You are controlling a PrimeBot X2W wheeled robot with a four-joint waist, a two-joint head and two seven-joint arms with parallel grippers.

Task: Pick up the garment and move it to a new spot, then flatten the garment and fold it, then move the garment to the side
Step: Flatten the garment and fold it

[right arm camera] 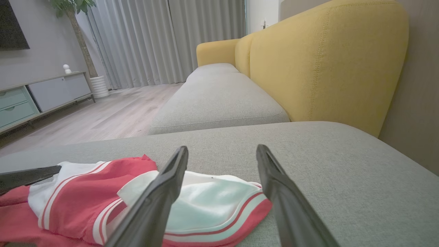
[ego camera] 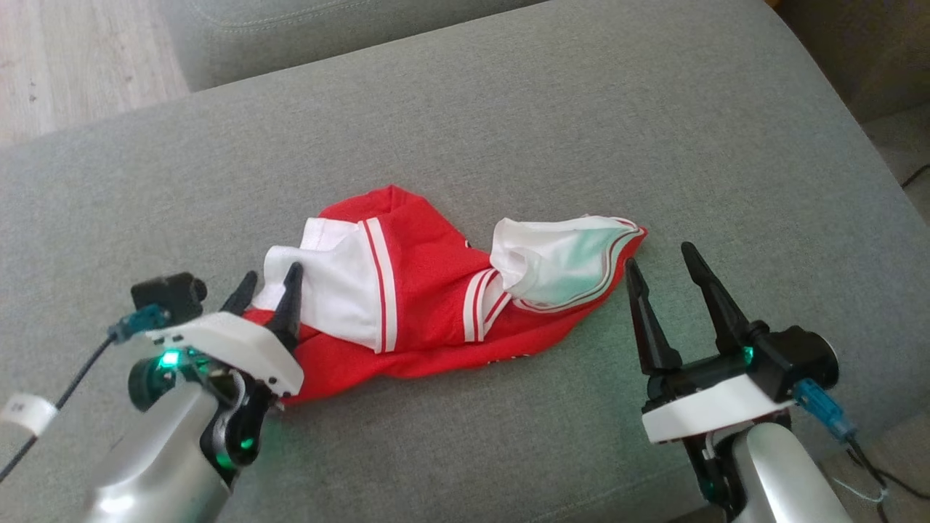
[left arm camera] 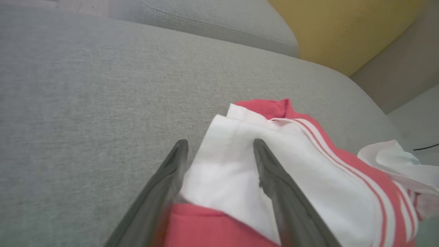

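Garment: red shirt with white, stripe-edged sleeves, bunched in a heap on the grey sofa seat, slightly near of centre. It is not flat and not folded. By the look of it, the first lift is not yet made.

Left tool: released, jaws wide, straddling the white sleeve at the heap's left end. One finger lies over the cloth, the other at its edge against the seat. Nothing is gripped.

Right tool: also released, jaws wide, tips just beside the red-trimmed hem at the heap's right end. You cannot tell whether it touches.

Risks:
- Close the left tool where it stands and you will likely pinch only the top sleeve layer. The body would then trail and twist instead of lifting clean.
- The right tool sits at the very edge of the hem. Close there and you may catch one thin fold, or nothing. Reach further over the cloth first.
- With uneven holds, one end drops and the heap bunches worse.
- Tips pressed into the soft seat could snag the upholstery.

Room:
- There is broad bare seat far of the heap, and more to its left and right. That is your best ground for the new spot and the flattening.
- The near edge lies close behind both tools, so there is little room there.
- The far-left corner falls away to the wooden floor.
- The right edge rounds off and drops.
- The yellow backrest stands beyond the far right. Keep the right arm clear of it.
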